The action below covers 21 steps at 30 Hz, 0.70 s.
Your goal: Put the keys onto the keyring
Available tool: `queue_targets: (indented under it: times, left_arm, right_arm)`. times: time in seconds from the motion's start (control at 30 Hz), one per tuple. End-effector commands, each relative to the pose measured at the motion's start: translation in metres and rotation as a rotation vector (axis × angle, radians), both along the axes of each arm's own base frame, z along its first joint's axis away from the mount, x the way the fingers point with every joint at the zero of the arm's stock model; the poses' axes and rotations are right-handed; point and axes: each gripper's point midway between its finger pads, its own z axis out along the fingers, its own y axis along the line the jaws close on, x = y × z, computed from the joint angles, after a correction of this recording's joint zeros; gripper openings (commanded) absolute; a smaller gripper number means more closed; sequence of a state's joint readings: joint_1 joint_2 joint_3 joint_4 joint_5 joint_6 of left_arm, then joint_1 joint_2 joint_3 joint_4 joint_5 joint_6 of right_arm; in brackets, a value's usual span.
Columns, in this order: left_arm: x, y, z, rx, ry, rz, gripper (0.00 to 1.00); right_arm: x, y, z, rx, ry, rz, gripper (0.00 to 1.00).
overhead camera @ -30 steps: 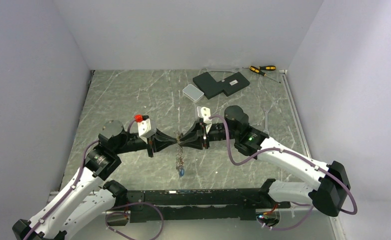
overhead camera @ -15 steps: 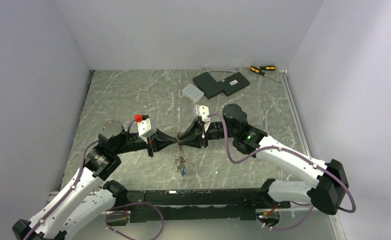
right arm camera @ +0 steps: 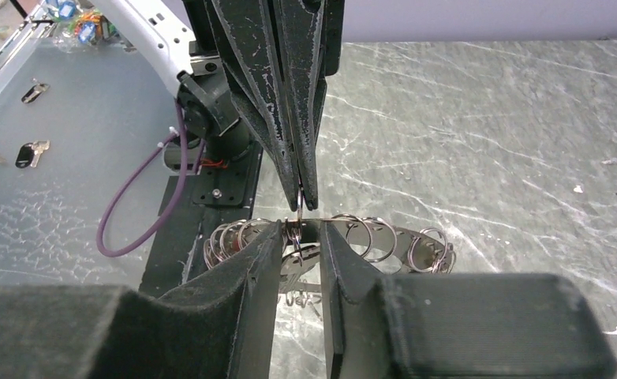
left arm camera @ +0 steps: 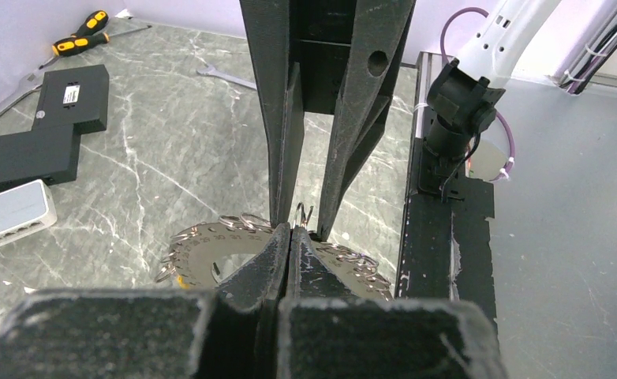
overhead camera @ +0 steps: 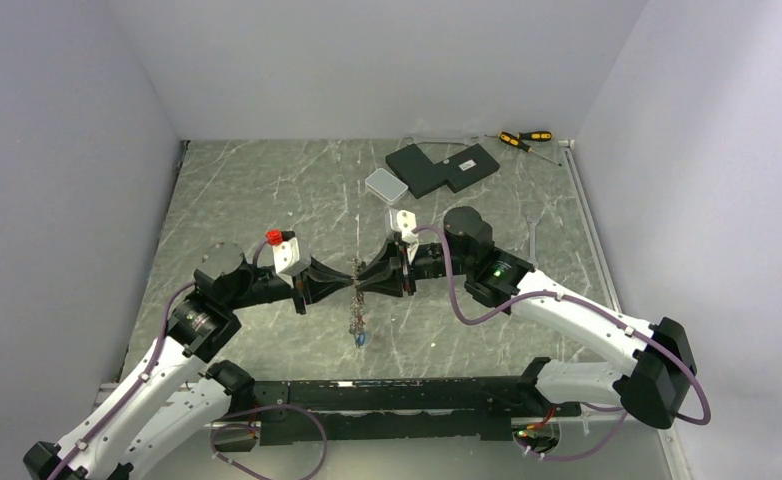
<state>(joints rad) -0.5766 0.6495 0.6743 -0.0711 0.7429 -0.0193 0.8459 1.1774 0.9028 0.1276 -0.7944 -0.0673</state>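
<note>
Marbled table [overhead camera: 267,190] is seen under the keyring [left arm camera: 191,249]. Left gripper [left arm camera: 290,233] is clamped on its rim. Right gripper [right arm camera: 299,233] straddles that rim, jaws part-spread, grip not discernible. Keys [overhead camera: 359,328] hang beneath the keyring. Rim should be held steady while one loop is eased on slowly.

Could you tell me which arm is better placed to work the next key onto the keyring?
Right, probably. The left fingers are pinched shut on the keyring, steadying it; the right fingers stand apart astride a small loop at its rim, free to work.
</note>
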Motion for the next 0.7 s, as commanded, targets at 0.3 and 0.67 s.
queue_targets:
  times: [0.3,0.67]
  left_arm:
    - [-0.0019,-0.0035,0.0225,-0.059,-0.067,-0.024,0.00]
    - [-0.0023,-0.0018,0.0165,-0.018,-0.059,-0.024,0.01]
  right_arm:
    - [-0.0001,0.0037,0.0274,0.060,-0.045,0.023,0.00]
    - [0.0049,-0.0043,0.0276,-0.005,-0.070,-0.022,0.00]
